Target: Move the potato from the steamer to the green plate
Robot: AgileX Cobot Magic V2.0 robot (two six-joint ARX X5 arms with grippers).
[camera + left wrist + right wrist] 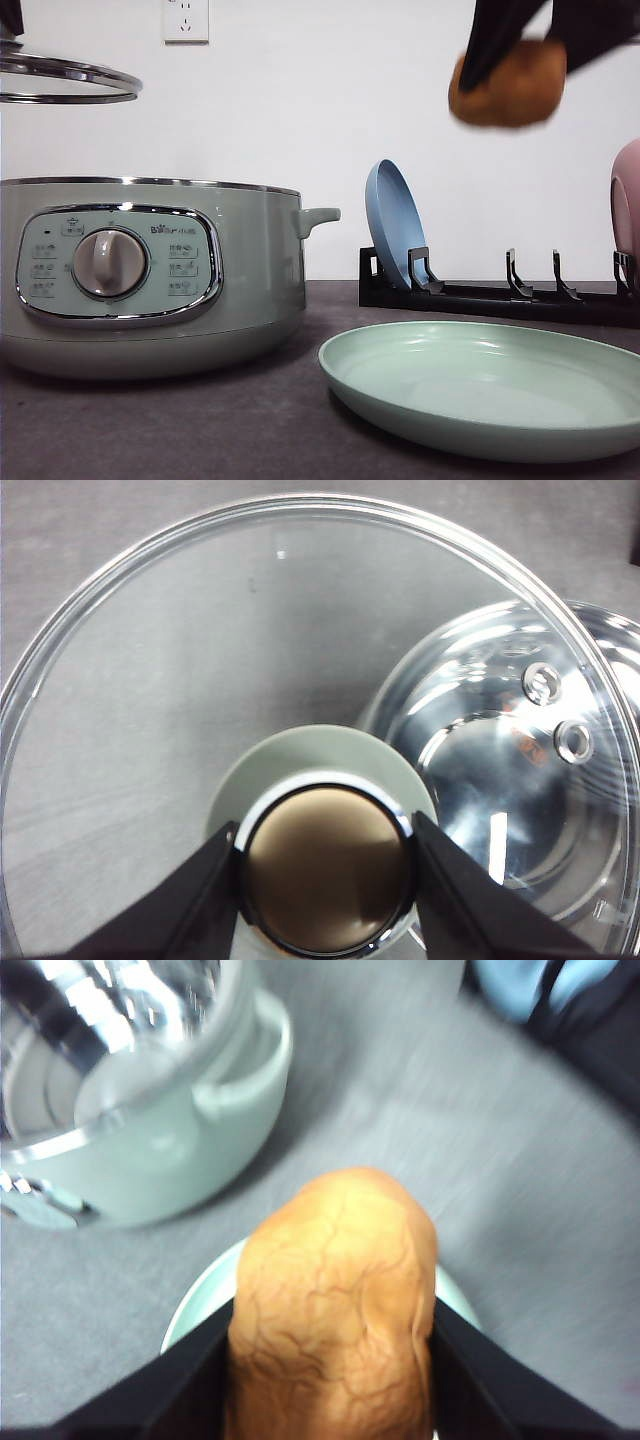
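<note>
- We read a "Bear" logo with Chinese characters on the steamer panel; its pot is empty.
- Our right gripper fingers clamp the potato high above the empty green plate.
- Our left gripper fingers grip the glass lid knob.

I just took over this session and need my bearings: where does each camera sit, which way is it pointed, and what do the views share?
Front view: low at table height, facing forward at the steamer, green plate and plate rack; right gripper holds the potato high.
Left wrist view: looks down through the glass lid; left gripper clamps the lid knob.
Right wrist view: looks down past the potato onto the green plate; black fingers show.
Shared: steamer, potato and plate in front and right wrist views.
</note>
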